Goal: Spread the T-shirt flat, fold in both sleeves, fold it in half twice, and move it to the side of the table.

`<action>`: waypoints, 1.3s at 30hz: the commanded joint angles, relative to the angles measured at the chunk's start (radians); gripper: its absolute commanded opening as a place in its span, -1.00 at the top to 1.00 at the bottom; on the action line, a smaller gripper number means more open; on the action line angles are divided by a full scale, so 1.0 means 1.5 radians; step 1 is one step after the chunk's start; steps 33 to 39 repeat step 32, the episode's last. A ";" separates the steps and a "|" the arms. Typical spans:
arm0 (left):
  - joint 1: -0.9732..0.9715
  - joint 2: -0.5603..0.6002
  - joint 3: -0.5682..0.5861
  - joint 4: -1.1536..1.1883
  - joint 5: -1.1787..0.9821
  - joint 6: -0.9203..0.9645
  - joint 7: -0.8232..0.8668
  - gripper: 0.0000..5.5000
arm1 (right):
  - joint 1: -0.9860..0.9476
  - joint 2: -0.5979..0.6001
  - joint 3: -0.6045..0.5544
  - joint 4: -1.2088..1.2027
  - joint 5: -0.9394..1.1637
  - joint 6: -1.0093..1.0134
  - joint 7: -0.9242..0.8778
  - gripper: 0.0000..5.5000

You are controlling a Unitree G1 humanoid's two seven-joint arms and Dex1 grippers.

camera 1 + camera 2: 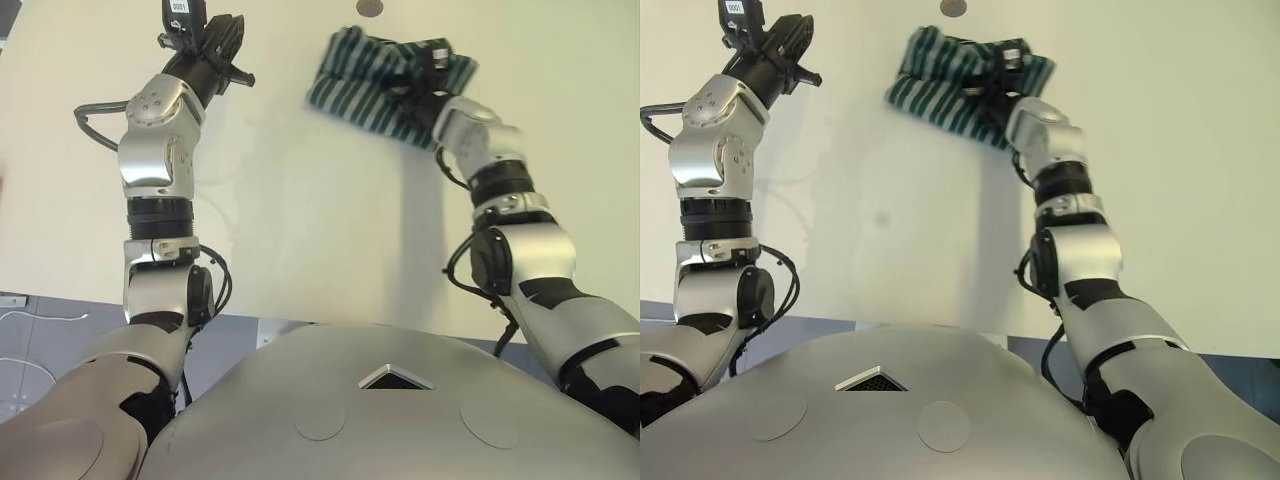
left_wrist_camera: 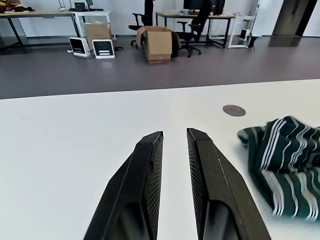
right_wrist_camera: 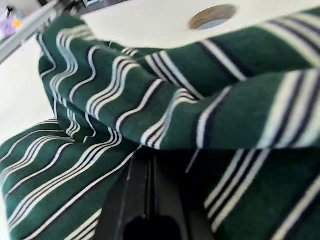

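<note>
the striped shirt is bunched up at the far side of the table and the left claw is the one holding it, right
Not quite: the right claw holds the shirt, not the left. The left claw hangs open, apart from it, over the table. The shirt is indeed bunched at the far side. The left eye view shows this.

A white surface [image 2: 75,150] with a round grommet [image 2: 234,110] meets a grey floor [image 2: 260,60]. Beyond stand long desks [image 2: 40,14], black office chairs [image 2: 194,27], an open cardboard box [image 2: 158,45], two small white units [image 2: 92,47] and a white wall [image 2: 125,11]
</note>
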 commanded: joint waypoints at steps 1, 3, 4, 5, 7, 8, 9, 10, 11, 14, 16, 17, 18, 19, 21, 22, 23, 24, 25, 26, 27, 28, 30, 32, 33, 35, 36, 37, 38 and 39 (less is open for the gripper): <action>0.115 -0.025 0.042 -0.117 -0.006 0.037 0.072 0.69 | 0.355 -0.166 -0.215 0.006 0.018 0.142 -0.222 0.99; 0.119 -0.035 0.051 -0.118 -0.004 0.027 0.092 0.69 | 0.400 -0.169 -0.253 0.003 0.028 0.160 -0.264 0.99; 0.118 -0.041 0.049 -0.118 -0.001 0.022 0.099 0.69 | 0.403 -0.156 -0.258 -0.019 0.031 0.166 -0.273 0.99; 0.118 -0.046 0.048 -0.118 0.000 0.018 0.104 0.69 | 0.402 -0.143 -0.259 -0.045 0.033 0.173 -0.281 0.99; 0.124 -0.051 0.056 -0.121 -0.001 0.006 0.115 0.69 | 0.398 -0.125 -0.256 -0.110 0.029 0.207 -0.319 0.99; 0.127 -0.056 0.060 -0.119 -0.001 -0.001 0.122 0.69 | 0.402 -0.125 -0.251 -0.139 0.024 0.222 -0.330 0.99; 0.129 -0.063 0.062 -0.118 0.000 -0.008 0.130 0.69 | 0.405 -0.130 -0.242 -0.165 0.020 0.239 -0.333 0.99; 0.133 -0.070 0.061 -0.120 0.001 -0.013 0.137 0.69 | 0.412 -0.133 -0.231 -0.204 0.021 0.267 -0.332 0.99; 0.137 -0.077 0.059 -0.123 0.004 -0.018 0.144 0.69 | 0.421 -0.139 -0.220 -0.260 0.025 0.304 -0.333 0.99; 0.153 -0.090 0.055 -0.126 0.010 -0.038 0.154 0.69 | 0.425 -0.179 -0.171 -0.459 0.012 0.321 -0.323 0.99; 0.145 -0.100 0.047 -0.113 0.017 -0.055 0.161 0.69 | 0.328 -0.211 -0.126 -0.570 -0.027 0.247 -0.321 0.99; 0.133 -0.103 0.039 -0.106 0.019 -0.060 0.162 0.69 | 0.283 -0.211 -0.124 -0.594 -0.037 0.239 -0.335 0.99; 0.116 -0.105 0.030 -0.101 0.022 -0.064 0.159 0.69 | 0.232 -0.209 -0.122 -0.602 -0.049 0.230 -0.350 0.99; 0.106 -0.102 0.023 -0.101 0.028 -0.070 0.158 0.69 | 0.179 -0.208 -0.108 -0.596 -0.068 0.205 -0.359 0.99; 0.104 -0.102 0.020 -0.117 0.034 -0.081 0.164 0.69 | 0.092 -0.198 -0.059 -0.577 -0.111 0.129 -0.347 0.99; 0.099 -0.108 0.016 -0.118 0.032 -0.088 0.162 0.78 | 0.092 -0.178 -0.042 -0.588 -0.123 0.105 -0.348 1.00; 0.089 -0.115 0.009 -0.114 0.033 -0.089 0.162 0.78 | 0.112 -0.145 -0.027 -0.596 -0.129 0.085 -0.355 1.00; 0.079 -0.118 0.003 -0.107 0.029 -0.091 0.152 0.78 | 0.138 -0.116 -0.018 -0.612 -0.137 0.073 -0.366 1.00; 0.074 -0.117 -0.003 -0.103 0.026 -0.091 0.141 0.86 | 0.163 -0.092 -0.011 -0.627 -0.145 0.063 -0.376 1.00; 0.070 -0.114 -0.005 -0.098 0.030 -0.090 0.140 0.90 | 0.183 -0.073 -0.003 -0.639 -0.153 0.056 -0.382 1.00; 0.067 -0.111 -0.001 -0.092 0.029 -0.086 0.141 0.95 | 0.202 -0.055 0.006 -0.656 -0.162 0.052 -0.388 1.00; 0.063 -0.115 0.006 -0.088 0.026 -0.080 0.149 0.99 | 0.221 -0.045 0.016 -0.667 -0.171 0.044 -0.389 1.00; 0.052 -0.116 0.021 -0.073 0.022 -0.071 0.163 0.99 | 0.260 -0.018 0.034 -0.698 -0.190 0.033 -0.397 1.00; 0.039 -0.103 0.029 -0.055 0.019 -0.066 0.156 0.99 | 0.292 0.013 0.058 -0.732 -0.214 0.027 -0.412 1.00; 0.039 -0.103 0.029 -0.055 0.019 -0.066 0.156 0.99 | 0.292 0.013 0.058 -0.732 -0.214 0.027 -0.412 1.00; 0.039 -0.103 0.029 -0.055 0.019 -0.066 0.156 0.99 | 0.292 0.013 0.058 -0.732 -0.214 0.027 -0.412 1.00; 0.039 -0.103 0.029 -0.055 0.019 -0.066 0.156 0.99 | 0.292 0.013 0.058 -0.732 -0.214 0.027 -0.412 1.00; 0.039 -0.103 0.029 -0.055 0.019 -0.066 0.156 0.99 | 0.292 0.013 0.058 -0.732 -0.214 0.027 -0.412 1.00; 0.039 -0.103 0.029 -0.055 0.019 -0.066 0.156 0.99 | 0.292 0.013 0.058 -0.732 -0.214 0.027 -0.412 1.00; 0.039 -0.103 0.029 -0.055 0.019 -0.066 0.156 0.99 | 0.292 0.013 0.058 -0.732 -0.214 0.027 -0.412 1.00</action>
